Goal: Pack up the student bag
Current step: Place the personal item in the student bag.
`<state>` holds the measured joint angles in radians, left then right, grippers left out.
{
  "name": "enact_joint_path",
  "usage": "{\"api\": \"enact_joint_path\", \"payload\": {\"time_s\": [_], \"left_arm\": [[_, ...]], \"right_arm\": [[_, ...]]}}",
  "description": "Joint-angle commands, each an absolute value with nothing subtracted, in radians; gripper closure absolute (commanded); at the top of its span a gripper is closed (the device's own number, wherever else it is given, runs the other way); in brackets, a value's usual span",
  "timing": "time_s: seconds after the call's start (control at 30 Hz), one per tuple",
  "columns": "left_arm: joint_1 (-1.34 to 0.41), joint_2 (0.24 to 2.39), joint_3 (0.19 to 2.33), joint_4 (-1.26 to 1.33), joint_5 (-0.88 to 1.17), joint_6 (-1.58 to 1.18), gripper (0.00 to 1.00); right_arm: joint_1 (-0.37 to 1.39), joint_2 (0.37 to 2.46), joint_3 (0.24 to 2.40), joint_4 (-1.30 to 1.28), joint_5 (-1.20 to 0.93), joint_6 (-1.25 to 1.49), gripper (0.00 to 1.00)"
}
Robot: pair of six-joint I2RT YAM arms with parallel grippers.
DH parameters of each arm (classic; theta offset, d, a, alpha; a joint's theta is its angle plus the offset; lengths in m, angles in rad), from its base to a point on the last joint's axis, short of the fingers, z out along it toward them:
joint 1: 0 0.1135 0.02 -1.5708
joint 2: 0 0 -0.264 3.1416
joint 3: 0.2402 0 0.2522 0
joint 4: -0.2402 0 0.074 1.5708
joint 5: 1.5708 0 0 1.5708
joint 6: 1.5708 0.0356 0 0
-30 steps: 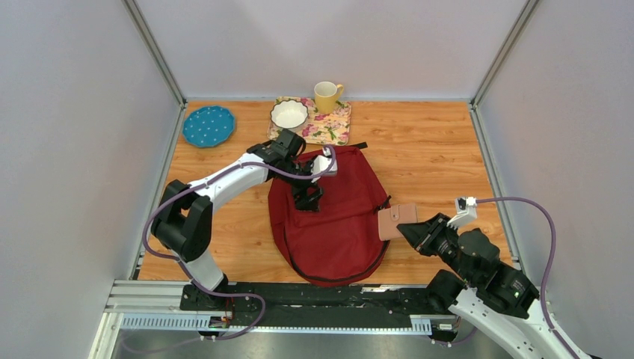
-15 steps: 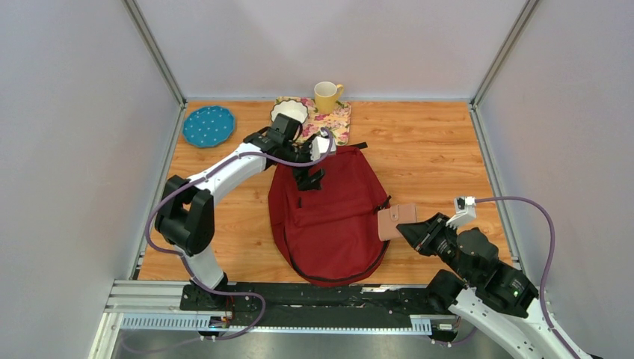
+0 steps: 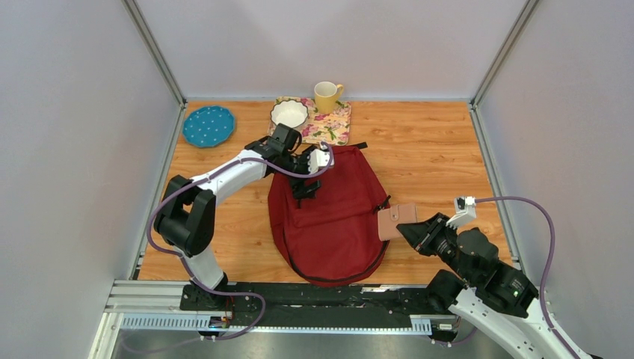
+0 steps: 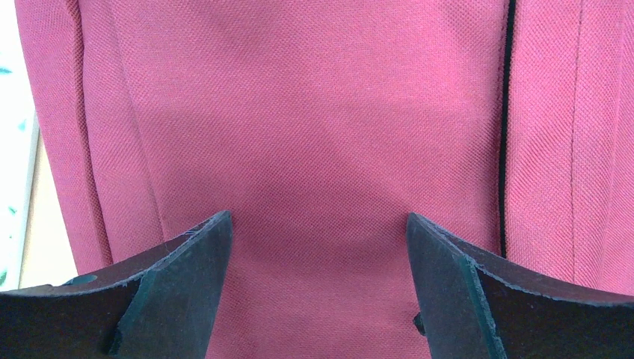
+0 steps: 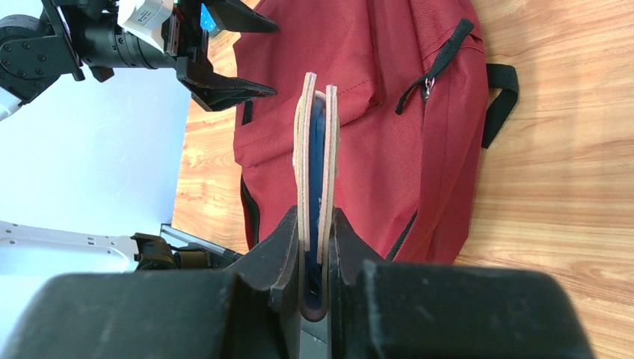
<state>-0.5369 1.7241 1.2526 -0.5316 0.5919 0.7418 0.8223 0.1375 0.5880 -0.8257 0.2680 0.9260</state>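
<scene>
left claw (image 4: 318, 224) gapes wide over the student bag (image 3: 336, 224); right claw (image 5: 315, 224) pinches a wallet (image 3: 395, 221) beside it.

table (image 3: 434, 149), student bag (image 3: 336, 224), blue plate (image 3: 208, 126), tray (image 3: 333, 129)

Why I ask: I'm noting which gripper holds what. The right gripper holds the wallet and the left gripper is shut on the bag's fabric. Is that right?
Not quite: the left gripper is open, its jaws spread wide over the bag, gripping nothing, as the left wrist view shows. The right gripper does hold the wallet.
</scene>
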Motion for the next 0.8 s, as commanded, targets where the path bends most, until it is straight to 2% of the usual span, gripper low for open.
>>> {"api": "enact_joint_path", "payload": {"time_s": [0.0, 0.33, 0.57, 0.7, 0.77], "left_arm": [[-0.569, 1.701, 1.216, -0.653, 0.633, 0.772, 0.08], [-0.617, 1.68, 1.224, -0.767, 0.759, 0.773, 0.1], [-0.627, 1.635, 1.216, -0.753, 0.814, 0.744, 0.1], [-0.656, 1.623, 1.177, -0.69, 0.763, 0.7, 0.1], [-0.689, 1.608, 1.122, -0.597, 0.672, 0.651, 0.1]], "right_arm": [[0.825, 0.133, 0.584, -0.787, 0.278, 0.925, 1.0], [0.825, 0.13, 0.571, -0.782, 0.268, 0.931, 1.0], [0.824, 0.13, 0.563, -0.776, 0.267, 0.939, 1.0], [0.824, 0.129, 0.564, -0.775, 0.265, 0.936, 1.0], [0.824, 0.13, 0.566, -0.775, 0.265, 0.933, 1.0]]}}
